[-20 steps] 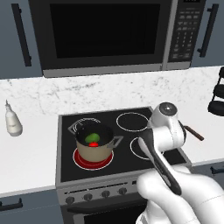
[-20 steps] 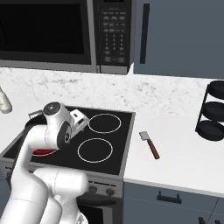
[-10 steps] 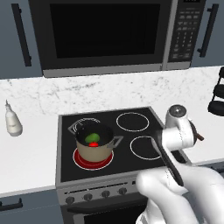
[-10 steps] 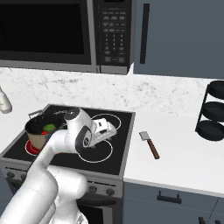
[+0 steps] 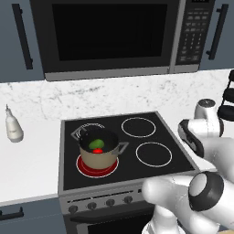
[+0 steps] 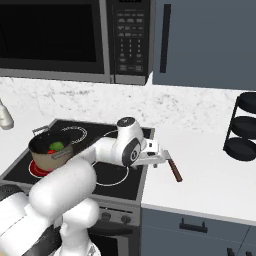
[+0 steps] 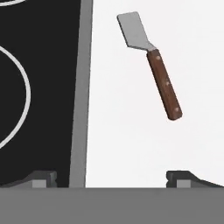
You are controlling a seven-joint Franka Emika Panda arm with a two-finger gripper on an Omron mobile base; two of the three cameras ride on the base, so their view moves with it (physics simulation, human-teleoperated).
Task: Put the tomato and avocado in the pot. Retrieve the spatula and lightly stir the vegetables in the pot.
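Tan-sided squat round pot (image 5: 98, 154) with grey angular handles stands on the glowing red front-left burner of the black stove (image 5: 119, 151) in the left base view; the small green oval avocado (image 5: 96, 144) and the small red round tomato (image 5: 97, 150) lie inside it, touching; a pale bottle (image 5: 13, 127) stands on the white bench (image 5: 27, 160) to the left.

Right base view: the pincer (image 6: 161, 156) hangs at the stove's right edge, above the bench; the slender brown-handled spatula (image 6: 175, 170) lies just beside it on the bench; a dark tiered rack (image 6: 242, 127) stands far right.

Hand view: the spatula (image 7: 152, 62) lies flat, grey head away from the fingertips (image 7: 180, 177), untouched; the jaws stand wide apart, holding nothing.
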